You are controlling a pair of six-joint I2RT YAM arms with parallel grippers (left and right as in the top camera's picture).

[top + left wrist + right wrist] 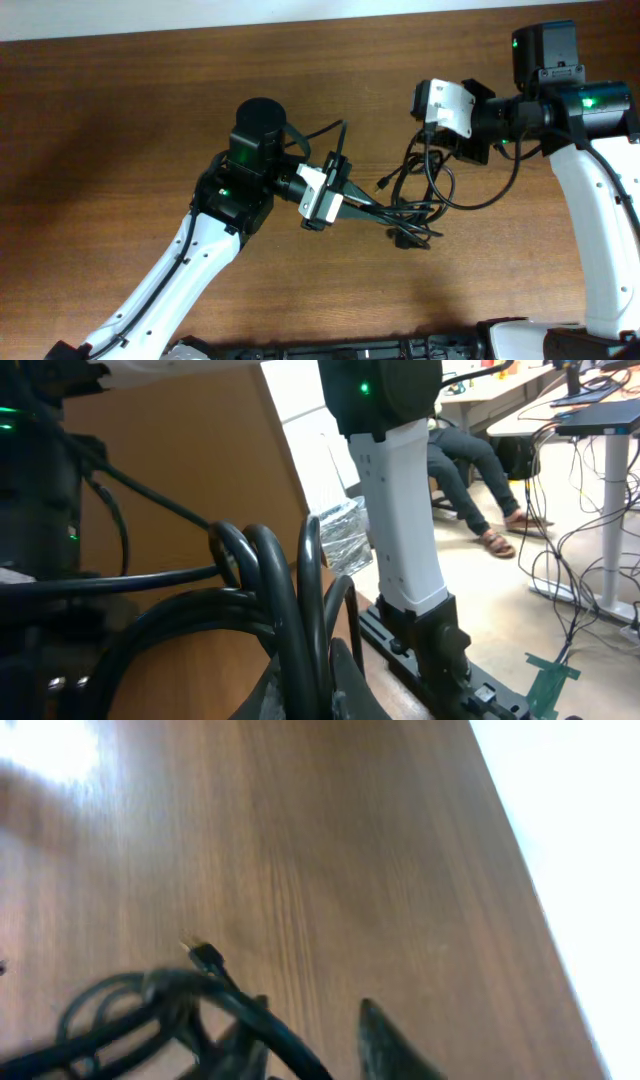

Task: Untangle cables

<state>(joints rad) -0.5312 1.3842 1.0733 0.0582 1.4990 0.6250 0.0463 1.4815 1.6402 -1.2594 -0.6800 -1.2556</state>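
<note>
Brown wood table (120, 120) under bunched cables (415, 215); beyond, seemingly a seated person (472, 465)

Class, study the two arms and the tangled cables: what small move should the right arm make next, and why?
Probably close the right gripper on the strand running between its fingers. The left gripper is shut on the cables, anchoring the bunch, so a second grip would let the loops be drawn apart.

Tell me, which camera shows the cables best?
The overhead: the whole tangle of cables shows there. Left wrist shows only a few close loops; right wrist shows a blurred bit with one plug.
</note>
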